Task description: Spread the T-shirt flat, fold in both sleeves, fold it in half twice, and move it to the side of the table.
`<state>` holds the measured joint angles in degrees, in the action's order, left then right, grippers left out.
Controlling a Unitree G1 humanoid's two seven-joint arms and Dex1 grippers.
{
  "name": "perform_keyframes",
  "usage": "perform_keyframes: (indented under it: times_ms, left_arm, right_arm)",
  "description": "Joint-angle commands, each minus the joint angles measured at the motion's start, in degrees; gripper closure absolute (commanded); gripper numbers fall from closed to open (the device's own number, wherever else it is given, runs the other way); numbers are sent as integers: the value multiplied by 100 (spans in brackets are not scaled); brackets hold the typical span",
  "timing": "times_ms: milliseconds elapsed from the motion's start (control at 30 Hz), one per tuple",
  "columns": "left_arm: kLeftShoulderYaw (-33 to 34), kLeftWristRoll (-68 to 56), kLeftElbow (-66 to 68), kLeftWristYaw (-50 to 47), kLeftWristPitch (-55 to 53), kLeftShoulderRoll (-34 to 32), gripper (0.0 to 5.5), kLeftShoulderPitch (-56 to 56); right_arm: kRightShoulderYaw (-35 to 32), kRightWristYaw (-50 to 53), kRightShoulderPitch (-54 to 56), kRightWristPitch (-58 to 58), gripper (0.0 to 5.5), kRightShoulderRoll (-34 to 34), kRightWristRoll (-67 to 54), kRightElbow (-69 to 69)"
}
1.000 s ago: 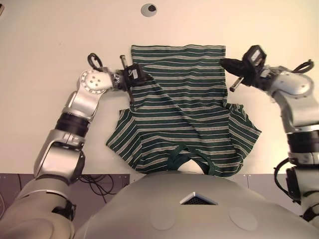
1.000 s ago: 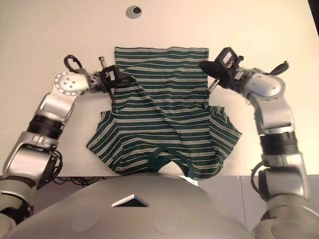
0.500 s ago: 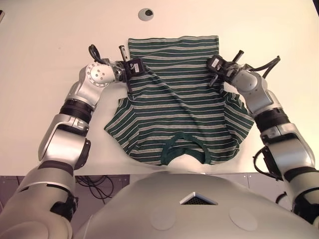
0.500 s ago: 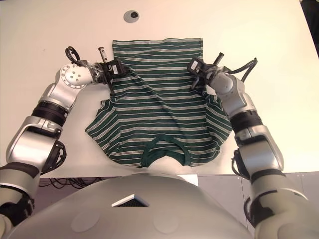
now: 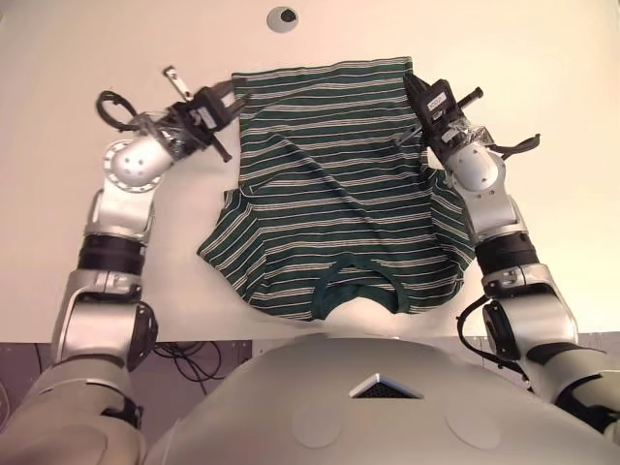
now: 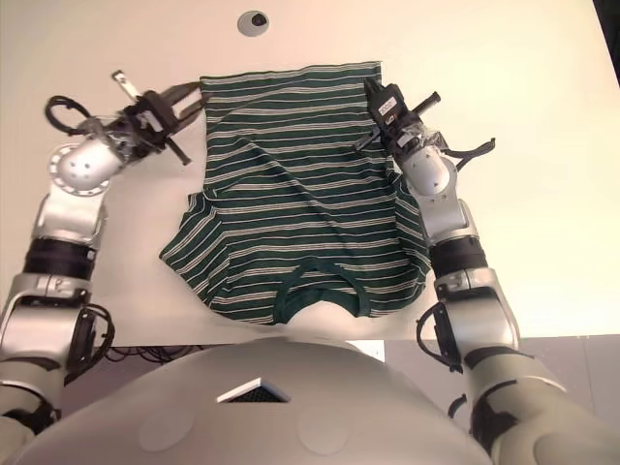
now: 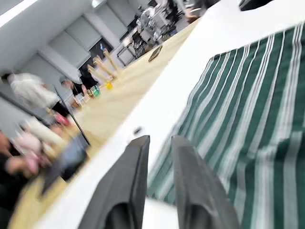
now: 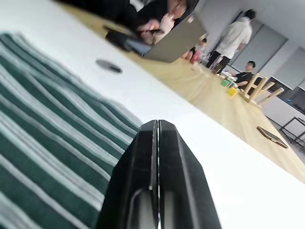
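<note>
1. The T-shirt (image 5: 329, 194), dark green with pale stripes, lies on the white table (image 5: 542, 58); its collar (image 5: 363, 281) is nearest to the robot, close to the table's near edge.
2. The left sleeve (image 5: 225, 254) is spread out to the side; the right sleeve (image 5: 448, 218) lies partly under the right arm (image 5: 494, 218); the body has some slanted creases.
3. The hem (image 5: 320, 70) is the far edge; the left gripper (image 5: 231, 97) is at its left corner, the fingers a narrow gap apart, with the cloth just at the tips.
4. The right gripper (image 5: 411, 81) is at the hem's right corner; its fingers are pressed together with no gap; whether cloth is pinched between them I cannot tell.
5. Farther away, a small dark round cap (image 5: 283, 15) sits in the table, apart from the hem.
</note>
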<state>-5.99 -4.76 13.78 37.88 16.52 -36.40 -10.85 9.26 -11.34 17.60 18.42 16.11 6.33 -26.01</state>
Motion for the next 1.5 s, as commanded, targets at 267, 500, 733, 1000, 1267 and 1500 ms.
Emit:
perform_keyframes:
  times_ms: [267,500,733,1000,1267,1500]
  left_arm:
    - [2226,-2458,-2191,3002,-2210,-1728,344,4182]
    - [1524,-2072,-1959,2730,-3295,-1553,344,3865]
    - [1096,-1862,-1926,2687,-3850,-1611,344,3616]
    - [1000,-1525,-1775,2681,-3486,-1668,420,3589]
    - [1176,-1741,-1738,2783,-2966,-1439,543,3270]
    - [1338,-1976,-1970,3032,-2772,-1411,547,3152]
  right_arm:
    - [-214,571,-495,-22,550,-465,75,400]
    - [-320,630,-492,74,550,-434,115,268]
    - [-226,709,-587,28,550,-378,339,396]
    - [-229,705,-781,-87,550,-379,537,711]
    - [-190,726,-776,-115,550,-391,689,716]
    - [-155,738,-736,-111,550,-409,797,669]
